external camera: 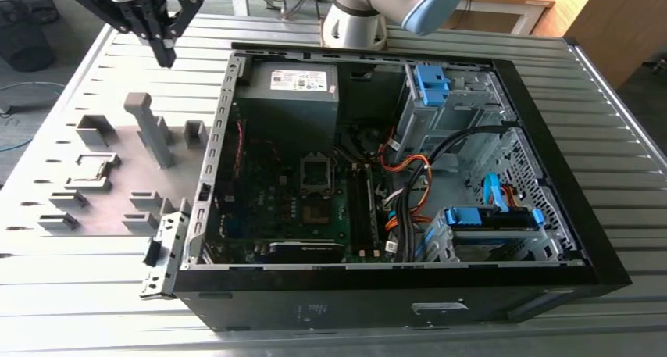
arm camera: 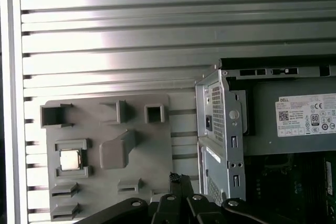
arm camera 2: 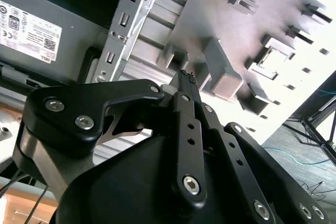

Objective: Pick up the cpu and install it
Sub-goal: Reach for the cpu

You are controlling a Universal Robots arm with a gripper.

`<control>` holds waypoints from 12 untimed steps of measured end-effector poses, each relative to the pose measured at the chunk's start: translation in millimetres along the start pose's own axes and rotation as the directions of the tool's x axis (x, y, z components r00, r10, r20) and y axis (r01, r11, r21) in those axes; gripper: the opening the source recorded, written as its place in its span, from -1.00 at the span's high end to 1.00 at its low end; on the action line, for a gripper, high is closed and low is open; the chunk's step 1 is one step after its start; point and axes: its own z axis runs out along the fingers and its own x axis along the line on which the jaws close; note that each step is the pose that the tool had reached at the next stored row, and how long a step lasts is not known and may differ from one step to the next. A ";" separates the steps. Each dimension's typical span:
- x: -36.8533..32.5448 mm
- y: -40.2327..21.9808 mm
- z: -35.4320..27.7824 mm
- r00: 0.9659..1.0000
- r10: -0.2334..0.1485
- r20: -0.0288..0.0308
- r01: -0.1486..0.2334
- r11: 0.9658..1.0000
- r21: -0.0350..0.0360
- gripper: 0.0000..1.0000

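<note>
The cpu (arm camera: 70, 160), a small silver square, lies in a grey square holder frame on the grey fixture plate (arm camera: 157, 150), and also appears in the exterior view (external camera: 92, 168) and the second wrist view (arm camera 2: 271, 56). My gripper (external camera: 165, 58) hangs above the table beyond the plate's far end, at the exterior view's upper left, well apart from the cpu. Its fingers (arm camera: 177, 178) are pressed together with nothing between them; the tips also show in the second wrist view (arm camera 2: 187, 77). The open computer case (external camera: 224, 123) holds the motherboard (external camera: 281, 208) with its dark socket bracket (external camera: 315, 172).
Tall grey posts (external camera: 151, 126) and block fixtures rise from the plate. Inside the case are a power supply (external camera: 287, 87), blue-tabbed drive cages (external camera: 433, 80) and bundled cables (external camera: 407, 177). The arm's base (external camera: 354, 25) stands behind the case on the slatted metal table (external camera: 625, 162).
</note>
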 end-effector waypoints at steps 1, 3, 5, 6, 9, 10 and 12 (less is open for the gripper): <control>3.5 -0.2 0.1 1.000 0.000 0.000 0.000 1.000 0.000 0.79; 10.1 -0.7 0.3 1.000 0.000 0.000 0.000 1.000 0.000 0.79; 16.8 -1.1 0.5 1.000 0.000 0.000 0.000 1.000 0.000 0.79; 20.0 -1.4 0.7 1.000 0.000 0.000 0.000 1.000 0.000 0.79; 29.5 -2.0 1.1 1.000 0.001 0.000 -0.001 1.000 0.000 0.79; 32.6 -2.2 1.2 1.000 0.001 0.000 -0.001 1.000 0.000 0.79; 38.8 -2.6 1.4 1.000 0.001 0.000 -0.001 1.000 0.000 0.79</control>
